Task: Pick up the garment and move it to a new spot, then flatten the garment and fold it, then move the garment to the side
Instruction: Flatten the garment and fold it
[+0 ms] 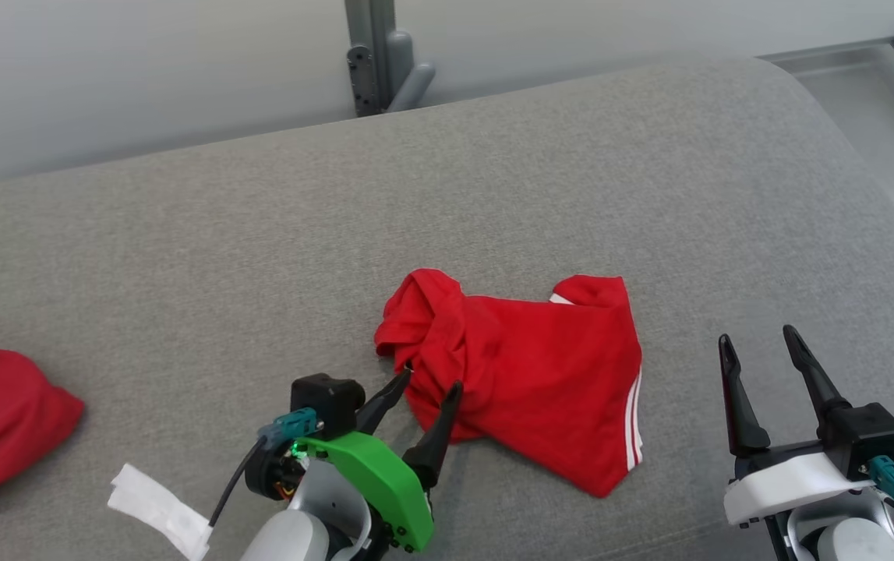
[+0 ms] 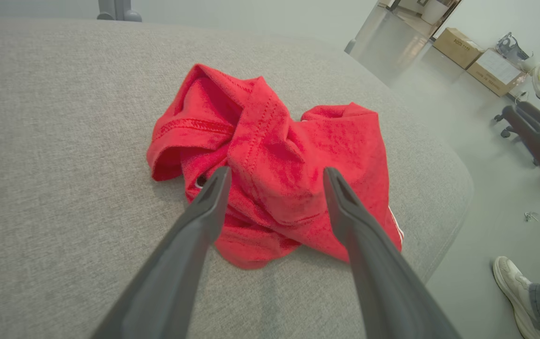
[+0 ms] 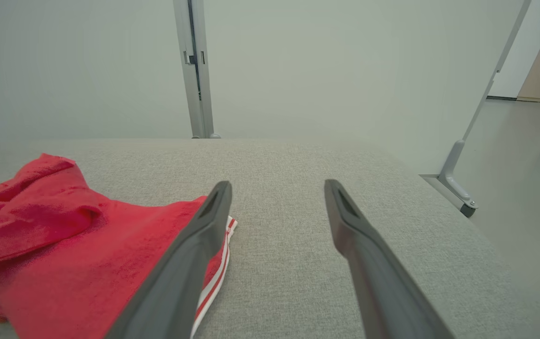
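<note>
Nearest to me, the left gripper [image 1: 431, 380] has its fingers spread apart with nothing between them. The tips sit right at the near-left edge of the garment [image 1: 540, 374]. In the left wrist view they straddle a raised fold in the bunched part, one finger on each side. I can't tell whether the tips are actually touching cloth or hanging just above it.

The right gripper [image 1: 757, 336] is also apart and empty. It's parked well off to the right, with bare surface [image 1: 493, 195] between it and the white-striped hem.

The garment is a red crumpled heap about mid-surface, towards my near edge. Its long axis runs roughly left to right: the lumpy, rolled-up end is on the left by the left gripper, and the flatter striped end trails off to the right and a bit towards me.

So the left arm is clearly the closer one, and I reckon the pickup is its job. It should only need to go straight ahead and down onto that ridge. The lump looks layered, so a pinch may catch just the top fold.

Further left there's another red cloth [image 1: 2, 421], well clear.
</note>
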You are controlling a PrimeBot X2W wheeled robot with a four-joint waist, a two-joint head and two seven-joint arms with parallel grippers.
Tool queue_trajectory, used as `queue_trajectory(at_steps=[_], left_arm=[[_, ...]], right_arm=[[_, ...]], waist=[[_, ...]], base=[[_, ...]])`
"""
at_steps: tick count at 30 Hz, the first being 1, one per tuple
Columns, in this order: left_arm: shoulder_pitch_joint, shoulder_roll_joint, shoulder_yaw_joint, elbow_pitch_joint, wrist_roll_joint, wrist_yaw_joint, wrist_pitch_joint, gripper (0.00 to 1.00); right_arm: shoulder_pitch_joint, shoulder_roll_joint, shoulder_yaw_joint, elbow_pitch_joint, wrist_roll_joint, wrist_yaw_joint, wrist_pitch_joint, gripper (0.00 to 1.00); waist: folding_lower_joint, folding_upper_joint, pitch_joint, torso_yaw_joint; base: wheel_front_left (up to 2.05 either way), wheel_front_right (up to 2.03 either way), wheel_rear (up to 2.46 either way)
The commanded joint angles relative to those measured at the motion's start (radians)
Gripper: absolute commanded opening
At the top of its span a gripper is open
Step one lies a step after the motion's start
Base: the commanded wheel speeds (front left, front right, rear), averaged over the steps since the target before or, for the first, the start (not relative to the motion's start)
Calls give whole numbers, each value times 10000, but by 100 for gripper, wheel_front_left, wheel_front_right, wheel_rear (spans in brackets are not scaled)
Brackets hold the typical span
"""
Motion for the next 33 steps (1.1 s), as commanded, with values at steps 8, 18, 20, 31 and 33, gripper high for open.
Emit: queue_trajectory(at_steps=[8, 18, 20, 31, 33], left_arm=[[-685, 47, -332, 774, -436, 444, 701, 100], [-1773, 93, 189, 1297, -457, 560, -533, 0], [-1913, 189, 419, 951, -525, 645, -703, 0], [-2553, 905, 1363, -2103, -483, 1394, -465, 0], [-2756, 962, 1408, -2607, -423, 1489, -283, 0]], right_arm=[[-321, 144, -96, -47, 103, -3, -37, 100], [-231, 216, -198, 87, 143, -3, -37, 100], [-190, 224, -208, 128, 134, -1, -37, 100], [12, 181, -67, 241, 63, -3, -37, 100], [38, 167, -79, 252, 57, -3, -37, 100]], waist=[[0, 0, 963, -1126], [0, 0, 949, -1017], [0, 0, 853, -925], [0, 0, 283, -453], [0, 0, 241, -384]], base=[[0, 0, 0], [0, 0, 0], [0, 0, 0], [0, 0, 0], [0, 0, 0]])
